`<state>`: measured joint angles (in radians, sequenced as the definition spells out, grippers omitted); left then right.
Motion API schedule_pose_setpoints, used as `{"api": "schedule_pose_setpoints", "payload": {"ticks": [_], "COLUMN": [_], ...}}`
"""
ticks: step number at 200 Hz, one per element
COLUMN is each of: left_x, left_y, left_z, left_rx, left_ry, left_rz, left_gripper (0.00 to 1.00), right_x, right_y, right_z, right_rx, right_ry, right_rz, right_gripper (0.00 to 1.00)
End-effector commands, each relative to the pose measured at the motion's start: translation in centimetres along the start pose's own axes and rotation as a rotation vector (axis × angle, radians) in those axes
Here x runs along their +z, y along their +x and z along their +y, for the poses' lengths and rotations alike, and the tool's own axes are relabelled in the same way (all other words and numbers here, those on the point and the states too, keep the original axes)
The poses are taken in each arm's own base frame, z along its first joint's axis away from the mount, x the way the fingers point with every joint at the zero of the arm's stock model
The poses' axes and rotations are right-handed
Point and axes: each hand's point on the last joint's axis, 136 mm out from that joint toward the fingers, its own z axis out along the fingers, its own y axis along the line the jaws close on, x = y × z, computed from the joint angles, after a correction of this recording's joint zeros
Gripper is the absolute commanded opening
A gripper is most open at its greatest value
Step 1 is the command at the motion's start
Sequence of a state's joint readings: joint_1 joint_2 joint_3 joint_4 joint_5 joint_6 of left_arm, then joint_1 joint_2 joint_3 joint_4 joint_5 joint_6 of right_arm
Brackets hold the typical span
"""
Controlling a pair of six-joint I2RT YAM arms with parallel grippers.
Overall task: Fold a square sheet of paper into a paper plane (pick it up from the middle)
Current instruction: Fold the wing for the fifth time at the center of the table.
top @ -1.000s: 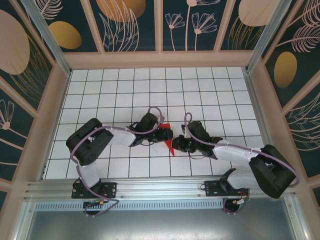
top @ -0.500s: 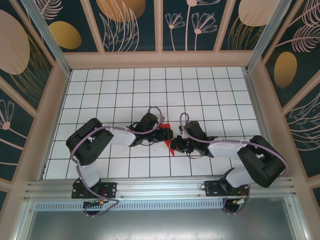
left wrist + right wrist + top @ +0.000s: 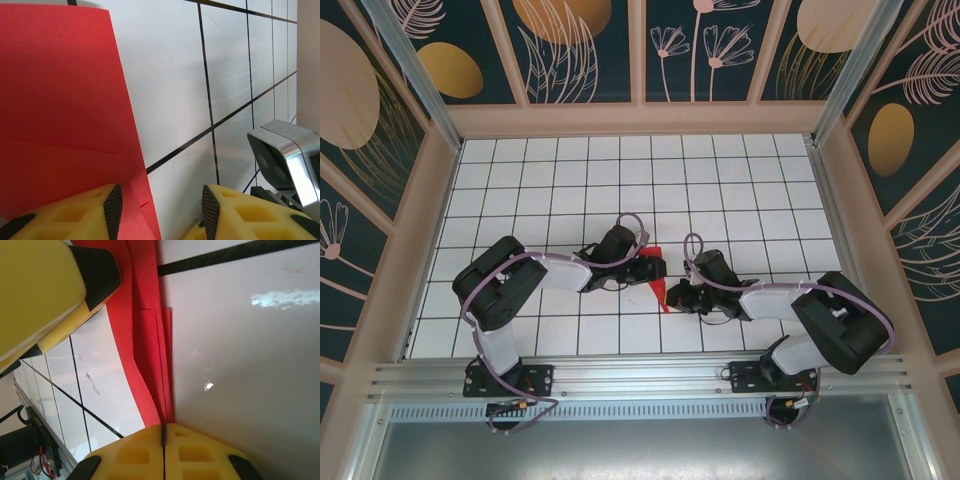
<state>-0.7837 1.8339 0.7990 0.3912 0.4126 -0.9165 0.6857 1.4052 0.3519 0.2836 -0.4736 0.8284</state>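
Note:
The square sheet of paper (image 3: 658,276) is bright red and folded into a narrow, creased, pointed strip lying on the white grid table between the two arms. My right gripper (image 3: 163,432) is shut on the strip's stacked layers (image 3: 148,345) at its near end, and the folds run straight into the closed jaws. My left gripper (image 3: 160,210) is open at the strip's far part. Its left finger (image 3: 95,210) rests on the red paper (image 3: 60,100) and its right finger stands over bare table.
The white grid table (image 3: 720,190) stretches behind the arms, ringed by a wooden frame with patterned walls (image 3: 640,120). The left gripper's yellow finger (image 3: 50,285) hangs close over the paper in the right wrist view. The right wrist's camera housing (image 3: 285,160) sits beside the left gripper.
The right arm's elbow has swung in toward the middle, and its gripper has slid slightly nearer along the paper and closed fully. The left arm and its gripper have not moved.

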Motion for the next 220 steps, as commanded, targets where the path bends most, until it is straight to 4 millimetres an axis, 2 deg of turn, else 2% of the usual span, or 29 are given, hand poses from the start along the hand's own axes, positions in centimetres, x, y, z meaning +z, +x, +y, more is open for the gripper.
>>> {"api": "schedule_pose_setpoints", "payload": {"ticks": [1,40,79,114,139,185,192,197,220], "left_x": [0.3,0.4,0.3,0.3,-0.2,-2.6,-2.7,-3.7,-5.3], "left_y": [0.3,0.4,0.4,0.3,-0.1,-2.0,-2.1,-2.5,-2.9], "left_z": [0.8,1.0,0.9,0.7,-0.5,-5.1,-5.2,-6.2,-6.0], "left_rx": [0.004,0.004,0.005,0.009,0.019,0.092,0.096,0.111,0.122], "left_ry": [-0.024,-0.029,-0.027,-0.022,0.002,0.084,0.084,0.101,0.077], "left_rz": [0.029,0.032,0.031,0.031,0.028,-0.022,-0.025,-0.053,-0.111], "left_gripper": [0.48,0.49,0.48,0.49,0.5,0.54,0.54,0.55,0.56], "right_x": [-0.8,-1.4,-0.3,0.8,1.0,1.2,1.3,1.3,1.4], "right_y": [-0.7,-1.8,-2.3,-1.8,-0.6,0.6,0.6,0.7,0.7], "right_z": [2.0,4.6,4.5,1.9,-0.2,-1.7,-1.9,-2.0,-2.3], "right_rx": [-0.02,-0.058,-0.047,-0.008,0.029,0.057,0.061,0.06,0.065], "right_ry": [-0.053,-0.119,-0.113,-0.045,-0.014,0.0,0.006,0.008,0.018], "right_rz": [-0.01,-0.033,-0.021,-0.002,0.016,0.04,0.044,0.046,0.047], "right_gripper": [0.08,0.09,0.09,0.09,0.08,0.08,0.08,0.08,0.08]}}
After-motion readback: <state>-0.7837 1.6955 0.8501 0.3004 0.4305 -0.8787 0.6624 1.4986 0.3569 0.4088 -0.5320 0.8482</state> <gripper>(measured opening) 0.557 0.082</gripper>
